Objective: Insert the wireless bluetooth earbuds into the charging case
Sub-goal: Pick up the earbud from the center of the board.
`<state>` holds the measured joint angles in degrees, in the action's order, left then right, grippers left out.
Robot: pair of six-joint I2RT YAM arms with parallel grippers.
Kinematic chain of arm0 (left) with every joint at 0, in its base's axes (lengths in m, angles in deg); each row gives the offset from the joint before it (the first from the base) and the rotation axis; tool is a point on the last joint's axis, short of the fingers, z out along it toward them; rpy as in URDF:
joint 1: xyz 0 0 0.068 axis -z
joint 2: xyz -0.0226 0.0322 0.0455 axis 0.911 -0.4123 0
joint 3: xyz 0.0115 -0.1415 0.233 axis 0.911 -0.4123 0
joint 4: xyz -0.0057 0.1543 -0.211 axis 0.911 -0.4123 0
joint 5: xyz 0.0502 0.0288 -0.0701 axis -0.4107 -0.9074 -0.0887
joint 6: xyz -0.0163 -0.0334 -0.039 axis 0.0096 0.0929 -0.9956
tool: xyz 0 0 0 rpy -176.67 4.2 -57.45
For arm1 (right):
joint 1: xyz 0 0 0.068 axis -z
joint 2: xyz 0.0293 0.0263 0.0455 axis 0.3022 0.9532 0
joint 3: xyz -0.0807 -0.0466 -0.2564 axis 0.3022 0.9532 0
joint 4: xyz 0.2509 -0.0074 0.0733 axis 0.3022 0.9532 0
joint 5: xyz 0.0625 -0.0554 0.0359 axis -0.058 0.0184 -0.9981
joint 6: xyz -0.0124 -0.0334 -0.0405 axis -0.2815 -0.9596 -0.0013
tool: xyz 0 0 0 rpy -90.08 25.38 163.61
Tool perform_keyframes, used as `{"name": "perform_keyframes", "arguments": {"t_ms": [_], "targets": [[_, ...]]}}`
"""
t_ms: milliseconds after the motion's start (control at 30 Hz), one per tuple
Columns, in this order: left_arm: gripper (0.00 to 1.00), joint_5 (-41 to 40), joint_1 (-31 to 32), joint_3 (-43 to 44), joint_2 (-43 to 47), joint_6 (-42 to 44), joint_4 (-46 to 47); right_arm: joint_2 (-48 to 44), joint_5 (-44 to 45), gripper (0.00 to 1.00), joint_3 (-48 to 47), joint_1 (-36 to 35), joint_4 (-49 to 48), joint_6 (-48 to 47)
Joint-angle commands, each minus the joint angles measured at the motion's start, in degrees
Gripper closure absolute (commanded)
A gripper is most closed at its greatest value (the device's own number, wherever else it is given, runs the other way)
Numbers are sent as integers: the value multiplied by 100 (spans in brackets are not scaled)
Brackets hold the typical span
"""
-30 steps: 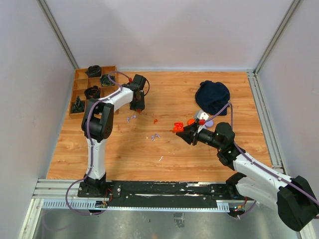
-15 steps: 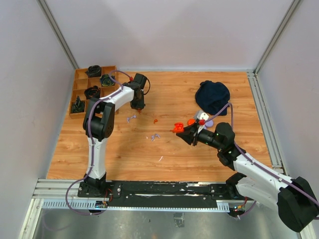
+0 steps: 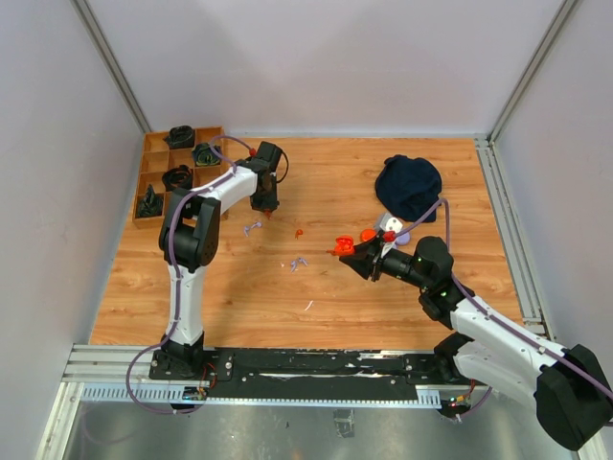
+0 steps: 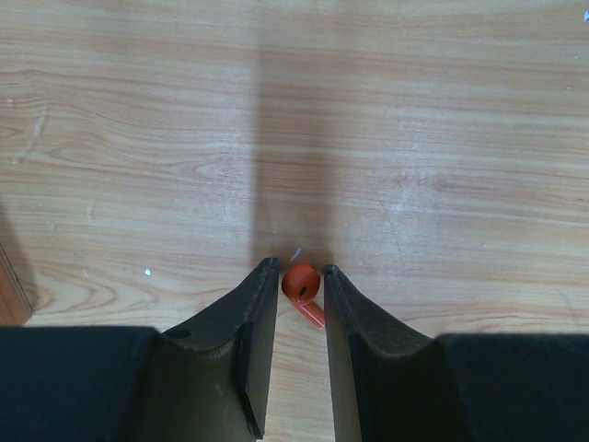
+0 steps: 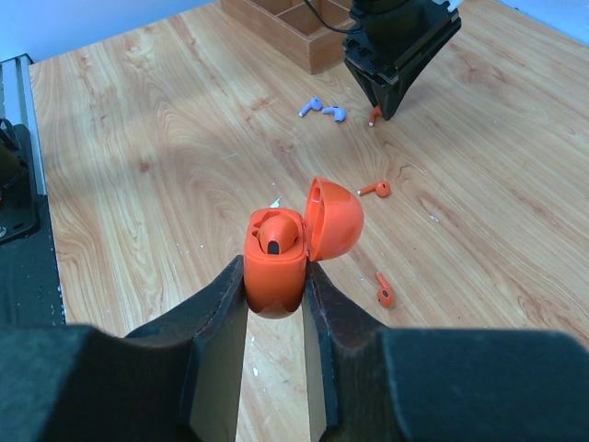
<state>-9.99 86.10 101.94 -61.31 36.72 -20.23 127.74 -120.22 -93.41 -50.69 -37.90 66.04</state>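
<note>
Pickup of an orange earbud seemed underway; left gripper flanked it closely, grip unclear; right gripper pinched the open charging case; next move likely needed a firm pinch, then a lift.

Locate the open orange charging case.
Centre of the right wrist view: the orange charging case is clamped in the right gripper's jaws, lid open, above the wooden table.

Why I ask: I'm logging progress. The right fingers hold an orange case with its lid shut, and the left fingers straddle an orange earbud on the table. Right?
Not quite: the right wrist view shows the lid of the orange case in the right fingers flipped open, not shut. The rest holds: the left fingers straddle an orange earbud on the table.
</note>
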Motion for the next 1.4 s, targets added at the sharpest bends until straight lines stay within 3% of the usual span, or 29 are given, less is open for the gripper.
{"name": "perform_keyframes", "arguments": {"t_ms": [0,267,533,800,1167,1367], "targets": [[69,127,47,-75,-113,92,-301,-75,35,94,-138,-47,35,-84],[79,201,112,-373,186,92,-299,-20,26,94,-192,-46,-3,-80],[81,125,221,-965,958,15,-73,63,-24,94,-255,-47,-178,10],[81,-106,601,-1560,2074,-47,337,366,-121,94,-305,-43,-617,159],[81,-585,1433,-2381,3892,-85,888,913,-681,95,-210,-46,-2110,478],[80,-410,1860,-2954,4903,-89,1440,1074,-923,95,-425,-41,-2178,441]]}}
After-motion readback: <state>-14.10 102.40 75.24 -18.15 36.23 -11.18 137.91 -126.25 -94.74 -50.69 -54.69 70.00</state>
